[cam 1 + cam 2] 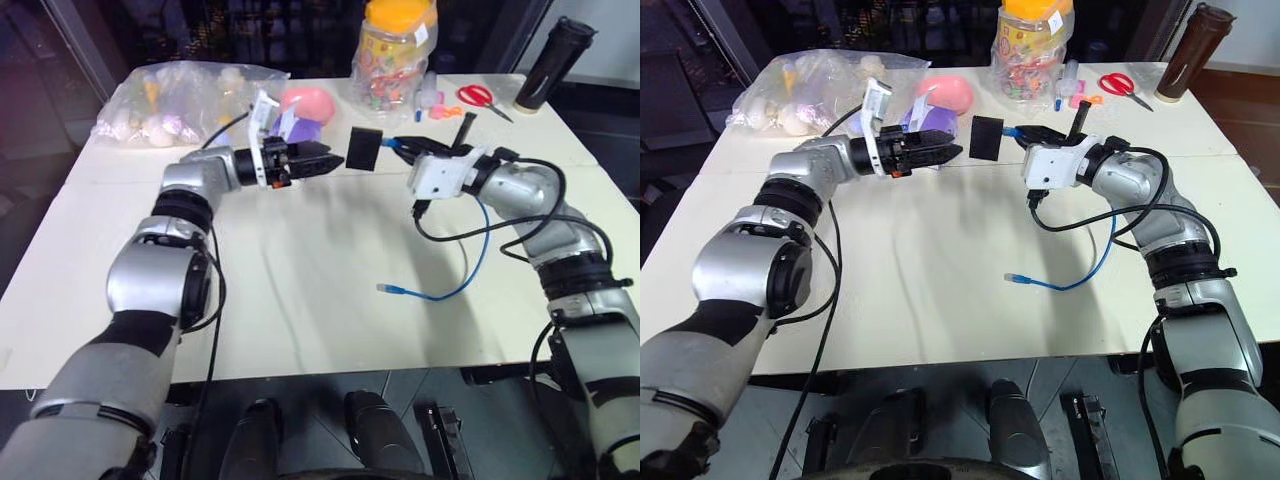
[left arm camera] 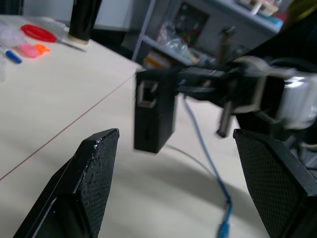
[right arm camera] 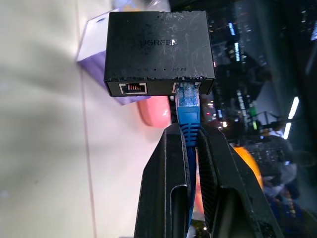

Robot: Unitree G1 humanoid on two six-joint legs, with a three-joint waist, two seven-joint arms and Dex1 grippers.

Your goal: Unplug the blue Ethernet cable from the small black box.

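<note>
— Looking down from the head view: what's up off the table (image 1: 300, 290)?
— The small black box (image 1: 364, 149), airborne between both arms; the blue Ethernet cable (image 1: 470, 262) trails down.
— Left wrist view?
— Left gripper (image 2: 193, 183) spread wide, box just ahead, untouched.
— Right wrist view?
— Right gripper (image 3: 194, 134) clamped on the cable's plug, still seated in the box.

A matte plastic small black box (image 3: 159, 52), its top looking scuffed and dusty, is hanging from the smooth, glossy blue Ethernet cable (image 3: 188, 111). Black fingers (image 2: 94, 173) are showing a fine textured grip surface above a smooth, pale matte table (image 1: 300, 280).
</note>
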